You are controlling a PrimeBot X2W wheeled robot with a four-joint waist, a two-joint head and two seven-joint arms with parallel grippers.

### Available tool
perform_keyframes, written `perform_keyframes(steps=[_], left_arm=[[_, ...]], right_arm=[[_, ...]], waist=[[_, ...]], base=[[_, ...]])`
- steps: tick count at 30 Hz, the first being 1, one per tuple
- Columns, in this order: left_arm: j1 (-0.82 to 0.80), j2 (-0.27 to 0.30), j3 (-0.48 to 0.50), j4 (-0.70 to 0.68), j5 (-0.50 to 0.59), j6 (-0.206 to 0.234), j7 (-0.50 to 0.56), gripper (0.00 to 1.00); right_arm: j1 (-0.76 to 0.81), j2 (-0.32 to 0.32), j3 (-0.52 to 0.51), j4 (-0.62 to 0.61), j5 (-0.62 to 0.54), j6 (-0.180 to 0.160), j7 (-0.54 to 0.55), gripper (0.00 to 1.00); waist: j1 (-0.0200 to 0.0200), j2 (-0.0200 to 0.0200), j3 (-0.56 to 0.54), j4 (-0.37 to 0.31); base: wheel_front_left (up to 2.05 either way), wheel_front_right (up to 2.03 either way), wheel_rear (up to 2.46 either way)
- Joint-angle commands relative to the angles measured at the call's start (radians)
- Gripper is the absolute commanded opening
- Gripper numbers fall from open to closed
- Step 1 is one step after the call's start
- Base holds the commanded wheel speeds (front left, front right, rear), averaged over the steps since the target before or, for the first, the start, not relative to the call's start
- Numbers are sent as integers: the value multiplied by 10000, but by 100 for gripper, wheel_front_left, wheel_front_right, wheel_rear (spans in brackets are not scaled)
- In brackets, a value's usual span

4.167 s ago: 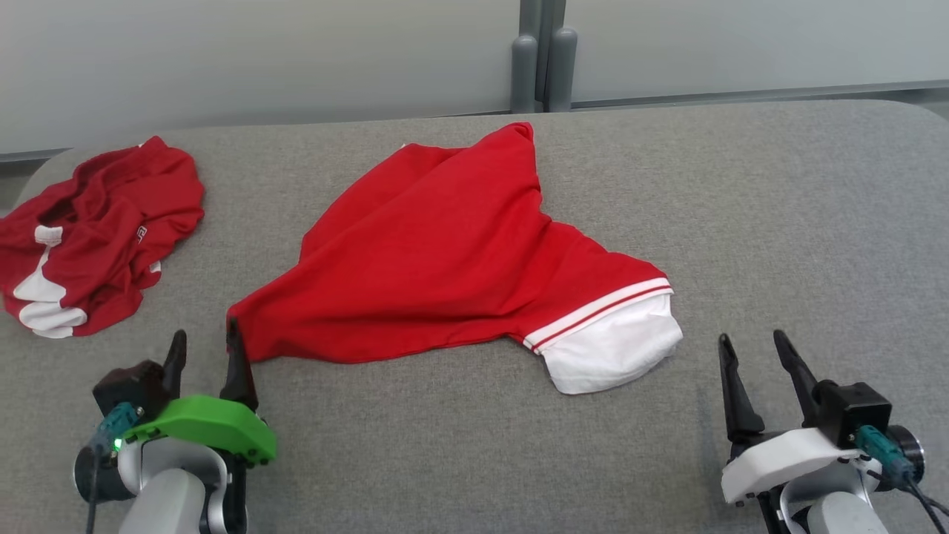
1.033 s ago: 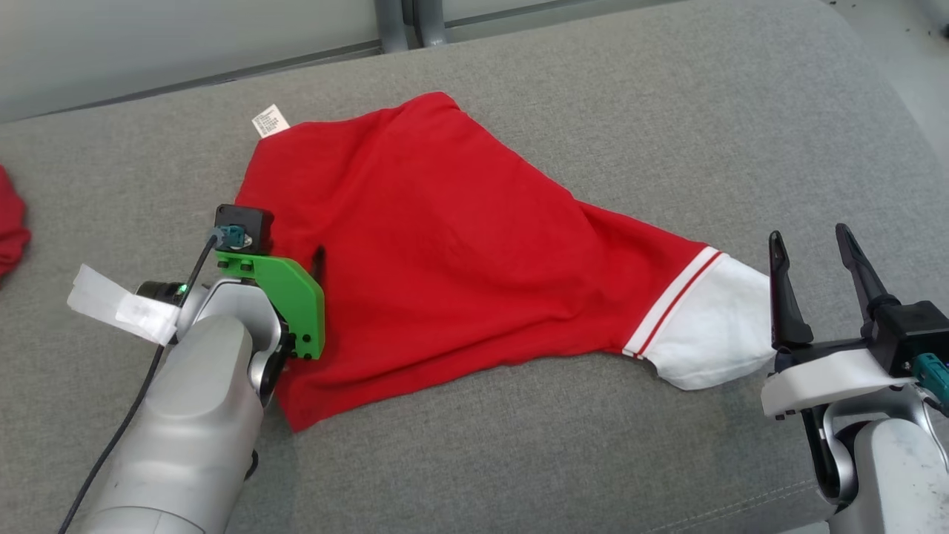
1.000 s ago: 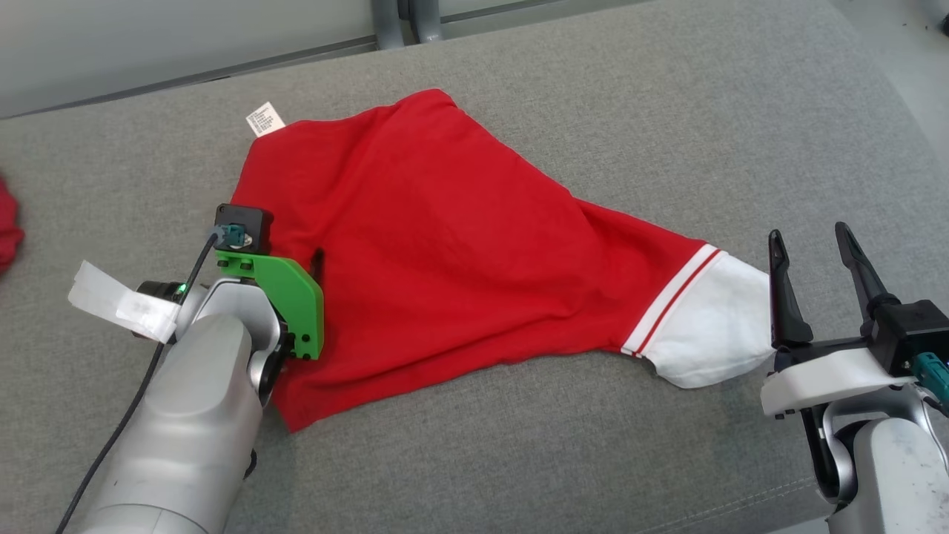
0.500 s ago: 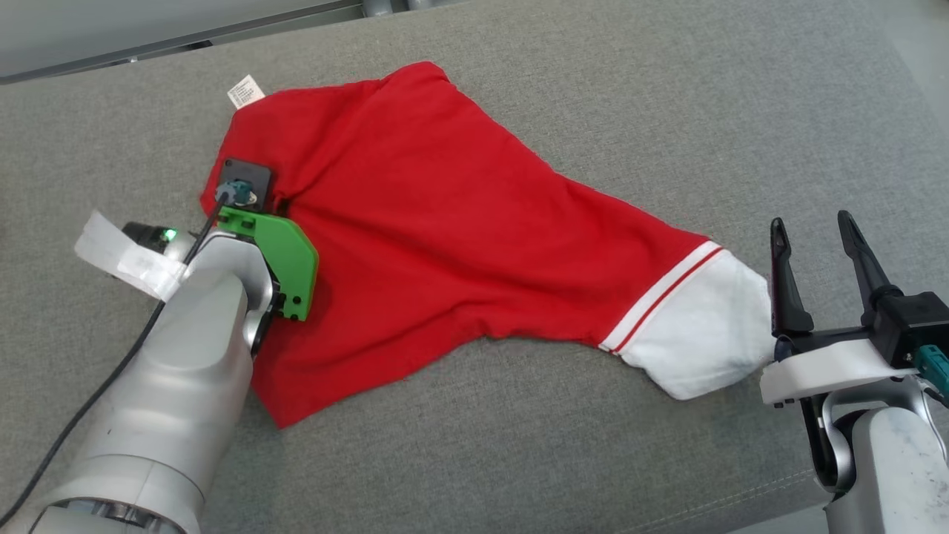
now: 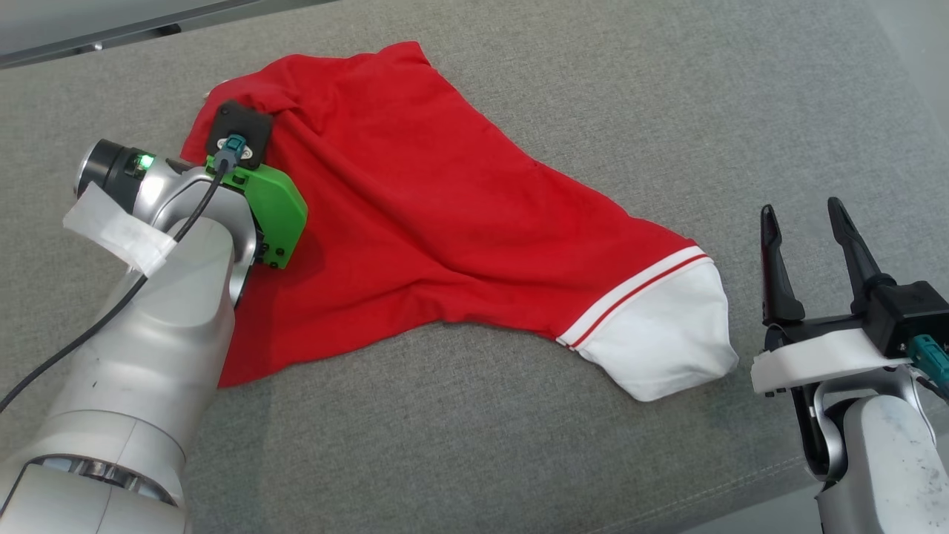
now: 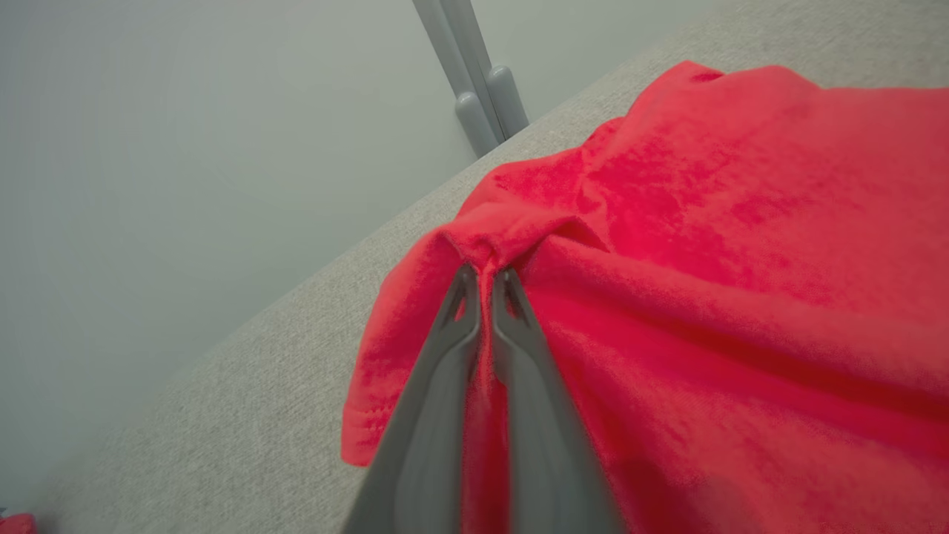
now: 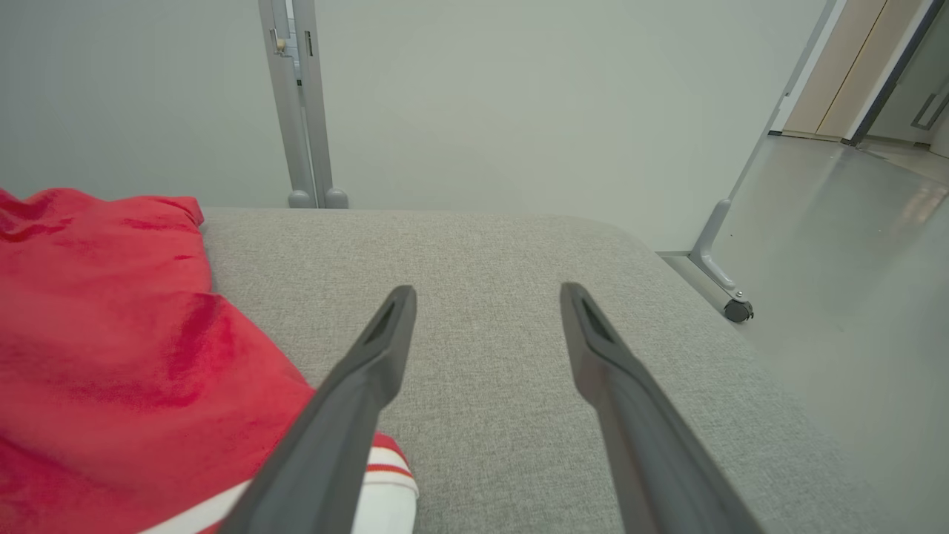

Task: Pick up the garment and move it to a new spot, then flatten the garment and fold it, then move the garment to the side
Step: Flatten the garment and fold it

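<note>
- The garment [image 5: 445,222], a red shirt with a white sleeve end [image 5: 656,348], lies rumpled across the middle of the grey padded surface [image 5: 667,96]. Its far left corner is bunched into a small peak.
- The left pincer [image 6: 485,278] is pressed together on that peak. The left wrist view shows a narrow fold of red cloth pinched between its tips.
- The right pincer [image 5: 800,205] stands spread wide and empty just beside the white sleeve end. Whether it brushes the cloth I cannot tell.
- The step in hand looks like a brief pinch of the garment low over the surface.
- The bite is thin and sits near the fingertips, so it may slip out if the full weight of the cloth hangs from it.
- If the garment is carried by one corner, the rest will likely drag, twist and fold under itself, making the flattening harder.
- A pull toward the robot's right could snag the sleeve on the spread right pincer, or let it slide over the surface's rounded edge nearby.
</note>
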Motion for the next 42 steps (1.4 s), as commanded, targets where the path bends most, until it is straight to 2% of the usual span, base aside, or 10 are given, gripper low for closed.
perform_keyframes(steps=[1,4,5,6,7,14,19,23,31,42], left_arm=[[-190,95,-69,35,81,30,-167,0],[-206,74,1,165,-84,-17,-400,0],[-184,34,37,193,-158,-31,-468,5],[-170,-1,61,195,-198,-45,-540,69],[-176,-30,86,185,-239,-41,-607,100],[205,-223,618,-556,-882,-285,-903,100],[1350,-370,1672,-1988,-2004,-803,-891,100],[2527,-168,2081,-3161,-2229,-943,-895,100],[5187,221,3158,-5453,-2246,-483,-894,100],[8505,43,4232,-7822,-2321,226,-886,100]], right_arm=[[-104,-4,-26,36,70,-2,-66,100],[-131,-3,-58,98,105,-2,-128,100],[-137,-3,-63,120,110,-2,-137,100],[-140,-2,-79,145,125,-2,-142,100],[-143,-2,-83,168,153,-2,-152,100],[-159,-6,-7,338,155,-2,-233,100],[-50,-10,-90,456,177,-2,-233,100],[124,-10,-263,625,46,-2,-210,100],[593,-11,-400,538,-144,-2,-73,100],[1191,-8,-75,456,15,-2,123,100]], waist=[[0,108,68,-96],[0,108,82,-133],[0,108,73,-128],[0,108,56,-107],[0,108,35,-74],[0,108,-352,357],[0,108,-895,726],[0,108,-1359,1046],[0,108,-2291,1448],[0,108,-3139,1617]], base=[[0,0,0],[0,0,0],[0,0,0],[0,0,0],[0,0,0],[0,0,0],[0,0,0],[0,0,0],[0,0,0],[0,0,0]])
